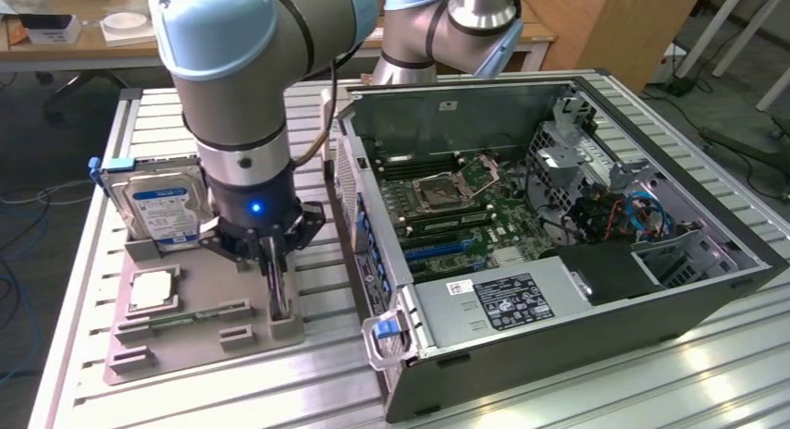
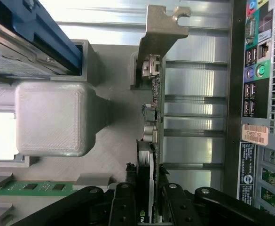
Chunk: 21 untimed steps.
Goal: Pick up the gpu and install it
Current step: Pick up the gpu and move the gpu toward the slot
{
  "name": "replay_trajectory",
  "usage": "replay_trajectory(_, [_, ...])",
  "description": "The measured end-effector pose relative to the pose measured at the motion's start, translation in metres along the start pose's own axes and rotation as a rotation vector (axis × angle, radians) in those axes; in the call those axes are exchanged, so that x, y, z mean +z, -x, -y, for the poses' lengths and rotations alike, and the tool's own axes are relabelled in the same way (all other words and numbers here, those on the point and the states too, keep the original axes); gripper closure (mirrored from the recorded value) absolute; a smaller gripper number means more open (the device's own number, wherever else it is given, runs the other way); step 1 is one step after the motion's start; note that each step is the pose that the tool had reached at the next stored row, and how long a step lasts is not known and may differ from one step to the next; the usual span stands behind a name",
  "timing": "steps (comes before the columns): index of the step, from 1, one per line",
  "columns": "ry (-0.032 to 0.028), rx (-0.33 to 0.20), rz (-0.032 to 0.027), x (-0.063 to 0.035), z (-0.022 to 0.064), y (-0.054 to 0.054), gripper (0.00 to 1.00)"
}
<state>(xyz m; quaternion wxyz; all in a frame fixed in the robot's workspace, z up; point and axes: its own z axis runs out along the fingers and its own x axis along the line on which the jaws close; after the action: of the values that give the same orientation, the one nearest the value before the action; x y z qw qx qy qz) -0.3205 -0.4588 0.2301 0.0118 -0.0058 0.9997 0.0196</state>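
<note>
- Black gripper (image 2: 147,176) clenched on the slim dark gpu with silver end bracket (image 2: 157,94), one finger on either side of the card.
- That gpu stands upright in the grey plastic tray (image 1: 179,355), beside the open black computer case (image 1: 556,337).
- Same tray holds a silver blue-labelled hard drive (image 1: 161,207), upright, and a narrow green memory stick (image 1: 198,315), flat.

arm (image 1: 247,105): grey, pale-blue caps | fingers (image 2: 123,207): black | wrist light (image 1: 255,207): blue
</note>
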Motion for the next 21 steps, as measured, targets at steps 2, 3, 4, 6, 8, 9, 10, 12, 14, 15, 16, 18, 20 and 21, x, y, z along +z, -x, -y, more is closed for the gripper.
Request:
replay_trajectory(2, [0.0,0.0,-0.0001,-0.0088,-0.0003,0.0,0.73])
replay_trajectory(3, [0.0,0.0,0.0,-0.0133,-0.0005,0.001,0.73])
replay_trajectory(4, [0.0,0.0,0.0,-0.0175,-0.0007,0.001,0.73])
replay_trajectory(6, [0.0001,0.0,0.0001,-0.0265,-0.001,0.001,0.73])
replay_trajectory(8, [0.0,0.0,0.0001,-0.035,-0.0013,0.001,0.73])
replay_trajectory(9, [0.0,0.0,0.0001,-0.0385,-0.0015,0.001,0.73])
replay_trajectory(10, [0.0001,0.0,0.0001,-0.0419,-0.0016,0.001,0.73])
replay_trajectory(12, [0.0001,0.0,0.0,-0.0486,-0.0018,0.002,0.73])
replay_trajectory(14, [0.0001,0.0,0.0,-0.0544,-0.002,0.002,0.73])
replay_trajectory(15, [0.0003,0.0,0.0,-0.0573,-0.0021,0.002,0.73])
replay_trajectory(16, [0.0006,0.0,0.0001,-0.0596,-0.0022,0.002,0.73])
replay_trajectory(18, [0.0011,0.0,0.0,-0.0646,-0.0024,0.002,0.73])
replay_trajectory(20, [0.003,0.0,0.0001,-0.0698,-0.0023,0.002,0.73])
replay_trajectory(21, [0.0043,0.0,0.0001,-0.0723,-0.0024,0.002,0.73])
